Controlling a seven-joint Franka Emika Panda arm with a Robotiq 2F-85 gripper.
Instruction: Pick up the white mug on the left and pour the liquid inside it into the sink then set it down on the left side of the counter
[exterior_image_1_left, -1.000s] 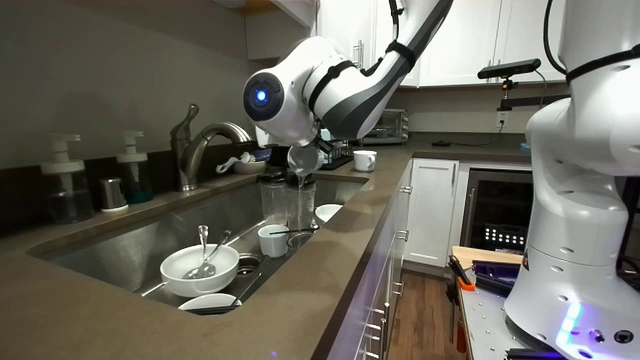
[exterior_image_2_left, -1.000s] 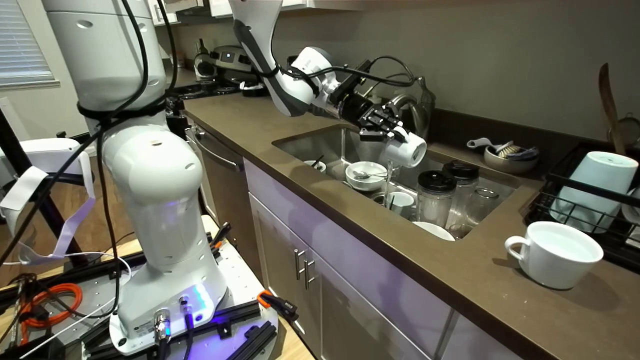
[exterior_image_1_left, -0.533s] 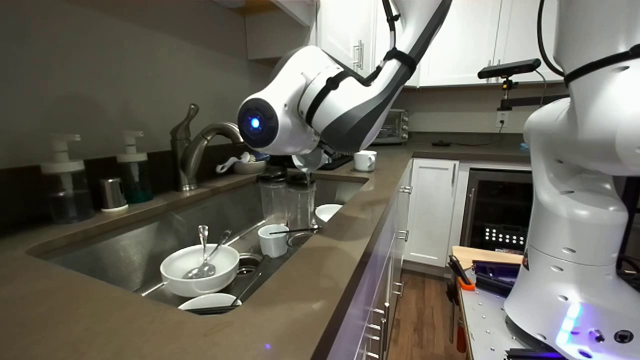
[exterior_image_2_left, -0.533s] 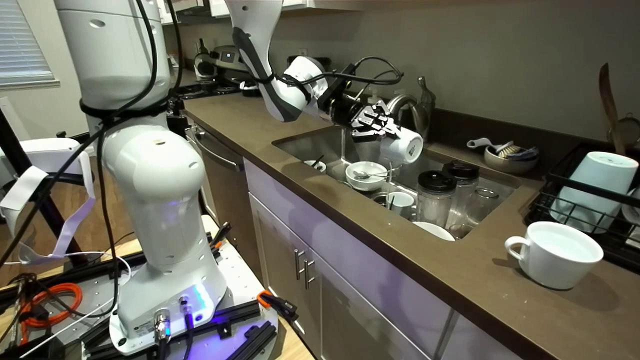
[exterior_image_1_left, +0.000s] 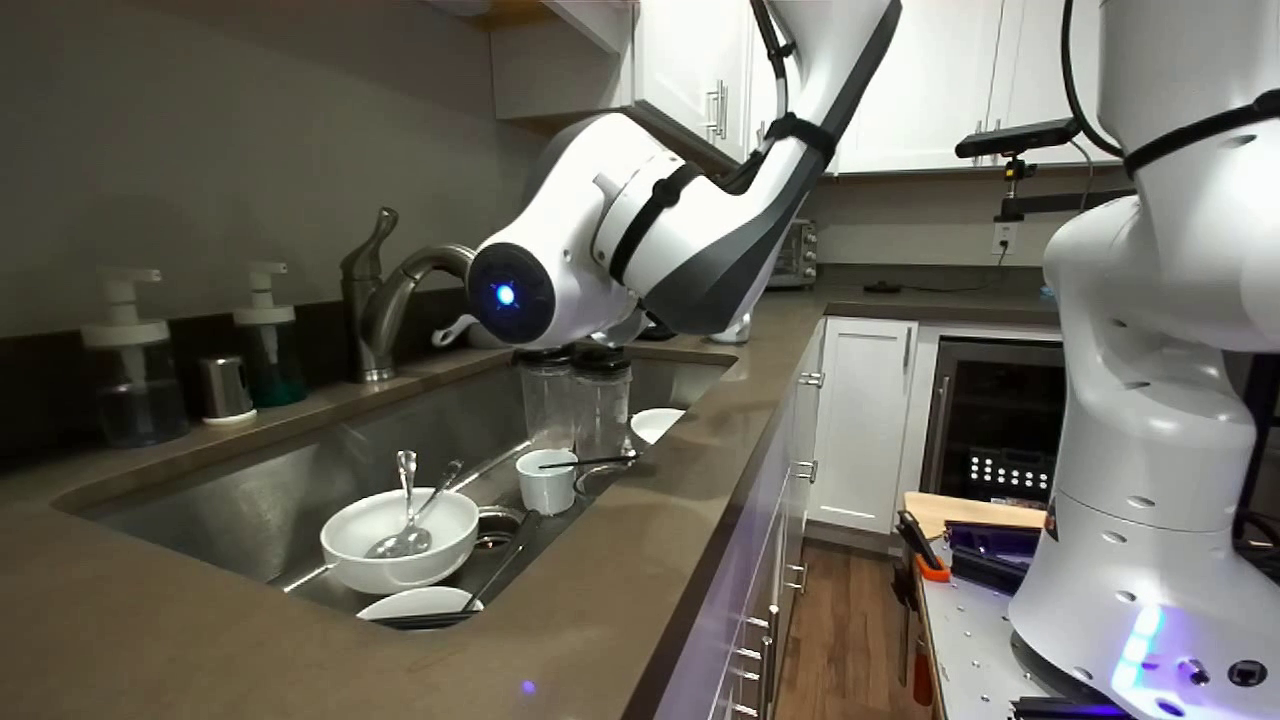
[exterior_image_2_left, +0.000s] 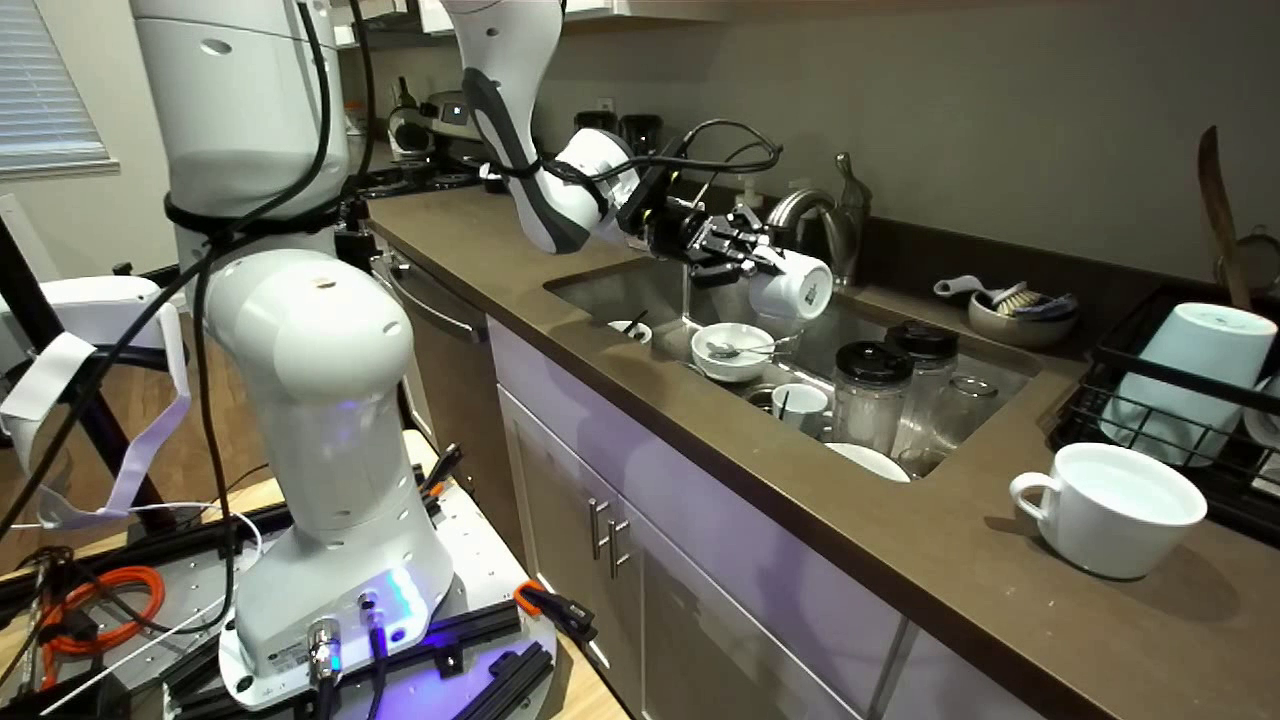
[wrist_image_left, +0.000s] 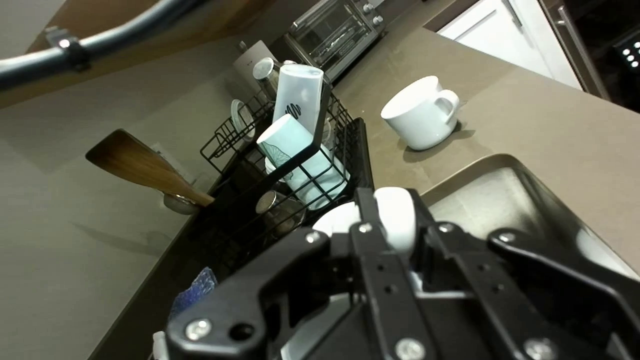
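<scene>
My gripper (exterior_image_2_left: 768, 262) is shut on the handle of a white mug (exterior_image_2_left: 778, 284) and holds it above the sink (exterior_image_2_left: 630, 290). The mug lies tilted on its side, its base facing out to the right in an exterior view. Its inside is hidden there. In the wrist view the white handle (wrist_image_left: 396, 215) sits between the two black fingers, with part of the mug body (wrist_image_left: 340, 219) behind the left finger. In an exterior view the mug (exterior_image_1_left: 622, 328) is mostly hidden behind the wrist. A second white mug (exterior_image_2_left: 1110, 515) stands upright on the counter (exterior_image_2_left: 1000, 600).
The faucet (exterior_image_2_left: 830, 225) stands close behind the held mug. The sink holds lidded jars (exterior_image_2_left: 868, 405), a bowl with spoons (exterior_image_2_left: 730, 360) and a small cup (exterior_image_2_left: 800, 405). A black dish rack (exterior_image_2_left: 1180, 410) stands near the second mug. A brush bowl (exterior_image_2_left: 1020, 320) sits by the wall.
The stream falling from the mug has stopped showing. The arm has moved sideways, and the held mug has moved left toward the faucet in an exterior view while turning slightly.
</scene>
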